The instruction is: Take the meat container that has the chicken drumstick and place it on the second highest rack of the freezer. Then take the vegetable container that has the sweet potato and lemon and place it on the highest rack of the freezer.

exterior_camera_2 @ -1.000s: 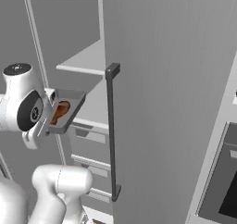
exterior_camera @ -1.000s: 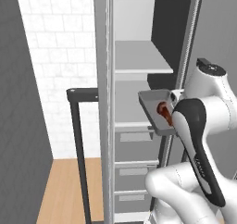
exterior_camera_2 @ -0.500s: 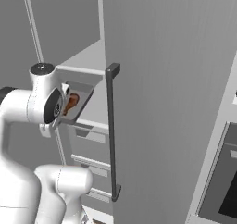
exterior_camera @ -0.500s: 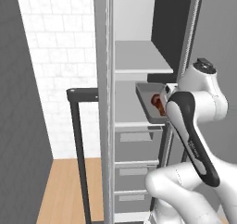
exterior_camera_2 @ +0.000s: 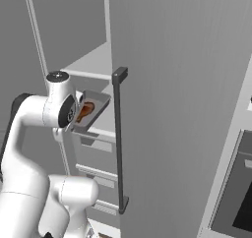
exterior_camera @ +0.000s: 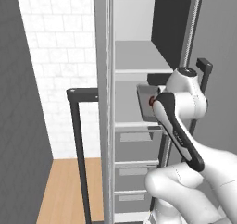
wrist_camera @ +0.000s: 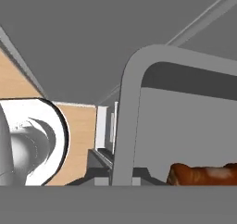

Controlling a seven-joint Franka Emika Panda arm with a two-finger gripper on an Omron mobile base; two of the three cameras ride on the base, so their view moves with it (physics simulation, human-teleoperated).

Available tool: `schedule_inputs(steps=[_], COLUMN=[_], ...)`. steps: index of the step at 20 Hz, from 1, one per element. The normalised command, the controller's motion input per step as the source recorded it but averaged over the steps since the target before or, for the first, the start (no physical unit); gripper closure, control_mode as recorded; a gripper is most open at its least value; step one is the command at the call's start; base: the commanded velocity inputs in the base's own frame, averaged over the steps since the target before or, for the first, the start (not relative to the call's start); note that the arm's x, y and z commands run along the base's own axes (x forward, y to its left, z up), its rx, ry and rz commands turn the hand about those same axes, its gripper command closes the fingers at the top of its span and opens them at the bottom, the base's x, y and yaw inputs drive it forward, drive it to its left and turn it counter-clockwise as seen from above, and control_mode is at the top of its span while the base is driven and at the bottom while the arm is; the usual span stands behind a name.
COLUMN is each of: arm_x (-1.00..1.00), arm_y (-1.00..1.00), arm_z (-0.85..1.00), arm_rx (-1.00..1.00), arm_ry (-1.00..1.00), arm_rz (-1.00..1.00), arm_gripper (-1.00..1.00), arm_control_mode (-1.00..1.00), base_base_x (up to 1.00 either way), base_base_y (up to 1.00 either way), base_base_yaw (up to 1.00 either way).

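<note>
Here, meat container (wrist_camera: 134, 121) between fingers.

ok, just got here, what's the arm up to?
The arm holds a grey tray with the drumstick in it, gripper shut on the tray's rim. It holds the tray tilted at the open freezer, level with the gap between the top shelf and the shelf below. The tray isn't resting on a shelf yet.
</note>
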Motion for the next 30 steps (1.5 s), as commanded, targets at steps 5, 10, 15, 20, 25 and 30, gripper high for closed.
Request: schedule_inputs(steps=[5,10,15,20,25,30], arm_x=[0.42,0.46,0.49,0.31,0.24,0.39], arm_y=[0.00,0.00,0.00,0.00,0.00,-0.12], arm_z=[-0.35,-0.03,-0.22,-0.42,-0.21,-0.08], arm_rx=[0.00,0.00,-0.02,-0.13,-0.06,0.00], arm_ry=[0.00,0.00,-0.02,-0.12,-0.05,0.00], arm_rz=[-0.08,-0.05,0.00,0.00,0.00,0.00], arm_gripper=[1.00,1.00,1.00,1.00,1.00,1.00], arm_control_mode=[-1.00,-1.00,-1.00,-1.00,-1.00,-1.00], base_base_x=[0.00,0.00,0.00,0.00,0.00,0.00], base_base_y=[0.00,0.00,0.00,0.00,0.00,0.00], base_base_yaw=[0.00,0.00,0.00,0.00,0.00,0.00])
